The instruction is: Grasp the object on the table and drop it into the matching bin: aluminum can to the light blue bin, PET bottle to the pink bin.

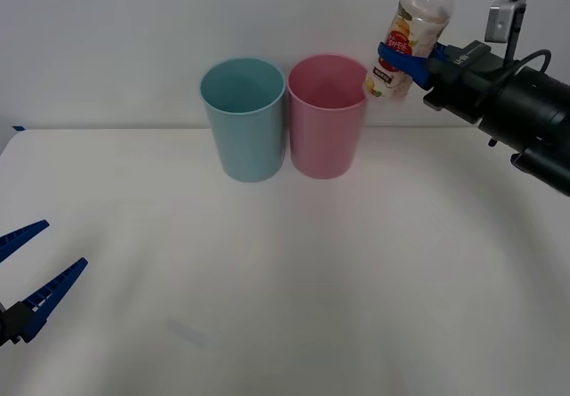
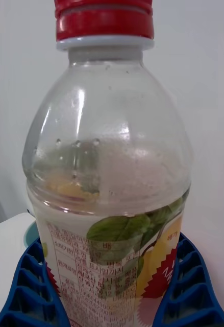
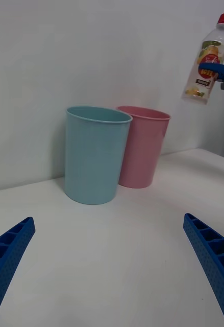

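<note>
You are working under bright, even, diffuse light. The tabletop (image 1: 294, 280) shows only faint, soft shadows at the bases of the light blue bin (image 1: 244, 118) and the pink bin (image 1: 327, 116). Expect white glare streaks on the PET bottle (image 2: 109, 168) shoulder in the right wrist view. The blue fingers (image 3: 7, 255) in the left wrist view look slightly soft.

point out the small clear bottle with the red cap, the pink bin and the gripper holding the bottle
small clear plastic bottle with red cap (image 1: 419, 24), front view, on its clear upper body
tall round pink plastic bin (image 1: 327, 133), front view, on its outer wall
right gripper (image 1: 403, 63), front view, where its blue fingers clamp the label
</note>
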### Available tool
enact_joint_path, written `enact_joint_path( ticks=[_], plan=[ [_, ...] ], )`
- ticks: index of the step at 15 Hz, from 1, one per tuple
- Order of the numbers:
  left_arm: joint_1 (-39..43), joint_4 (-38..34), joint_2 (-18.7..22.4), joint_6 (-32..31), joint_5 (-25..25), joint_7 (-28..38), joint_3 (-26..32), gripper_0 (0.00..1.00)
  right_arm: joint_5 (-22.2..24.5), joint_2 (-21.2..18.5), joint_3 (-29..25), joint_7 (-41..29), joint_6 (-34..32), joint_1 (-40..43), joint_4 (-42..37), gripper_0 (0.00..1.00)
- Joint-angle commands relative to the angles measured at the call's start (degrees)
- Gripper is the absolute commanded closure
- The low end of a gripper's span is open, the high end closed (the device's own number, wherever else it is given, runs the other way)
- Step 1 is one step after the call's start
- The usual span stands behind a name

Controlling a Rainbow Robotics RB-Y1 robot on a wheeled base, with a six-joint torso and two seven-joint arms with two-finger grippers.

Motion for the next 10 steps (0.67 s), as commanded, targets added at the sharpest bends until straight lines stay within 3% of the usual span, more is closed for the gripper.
enact_joint_path(
  ticks=[1,5,10],
  plan=[
    [0.0,0.0,0.0,0.0,0.0,0.0,0.0,0.0,0.1,1.3,3.5,0.8,0.2,-6.9,8.1,1.0],
    [0.0,0.0,0.0,0.0,0.0,0.0,0.0,0.0,4.7,6.2,3.9,1.7,0.2,-15.1,17.9,1.0],
    [0.0,0.0,0.0,0.0,0.0,0.0,0.0,0.0,4.8,9.0,7.0,3.6,2.9,-21.9,27.1,1.0]
  ],
)
